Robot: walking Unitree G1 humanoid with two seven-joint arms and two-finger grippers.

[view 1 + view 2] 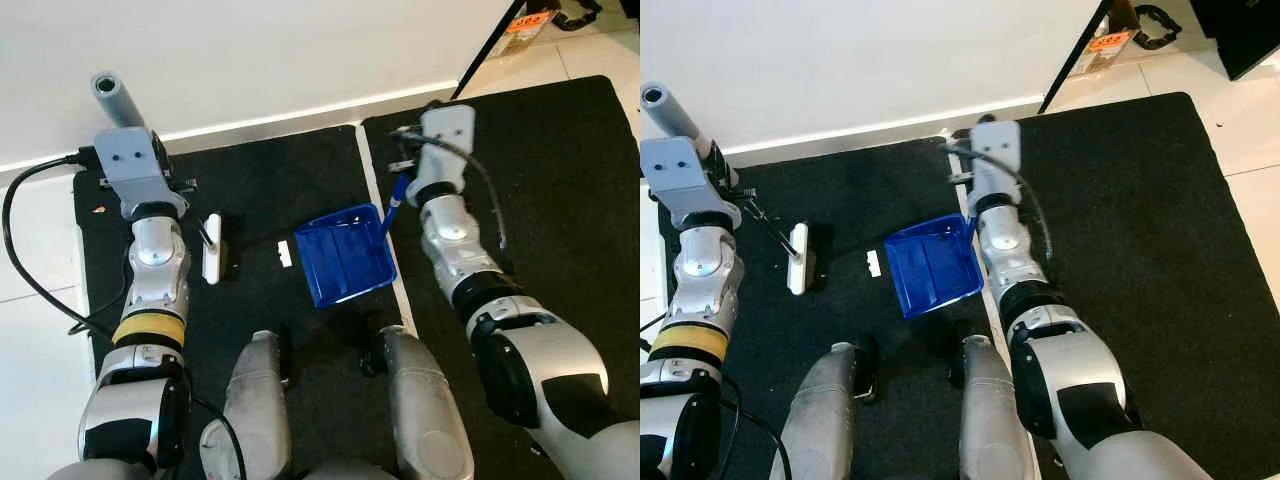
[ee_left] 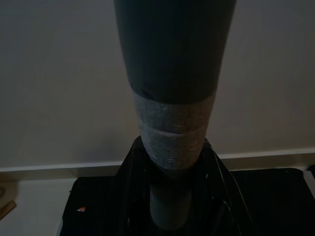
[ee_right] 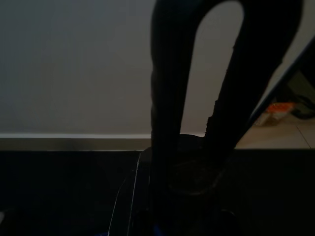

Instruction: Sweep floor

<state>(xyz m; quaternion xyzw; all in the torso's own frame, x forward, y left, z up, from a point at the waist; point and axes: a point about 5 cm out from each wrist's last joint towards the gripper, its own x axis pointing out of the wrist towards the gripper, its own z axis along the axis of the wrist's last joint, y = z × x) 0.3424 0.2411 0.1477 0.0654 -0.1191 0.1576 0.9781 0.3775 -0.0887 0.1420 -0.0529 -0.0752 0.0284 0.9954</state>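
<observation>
Broom (image 1: 213,250): light, stiff; your left fingers (image 2: 170,142) clamp its handle. Right fingers (image 3: 197,98) pinch dustpan (image 1: 347,255) handle, scrap (image 1: 285,253) at pan's 9 o'clock.

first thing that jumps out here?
The bright blue dustpan on the black mat, its handle held by the right gripper. Left of it, a small white scrap, then the white brush head whose grey handle the left gripper holds.

Two silver jointed arms are shown, each capped by a grey boxed wrist unit with small screws. A yellow band (image 1: 148,328) is seen lower left; black cables (image 1: 30,262) are looped alongside. Grey rounded legs (image 1: 258,400) are seen at bottom centre.
</observation>
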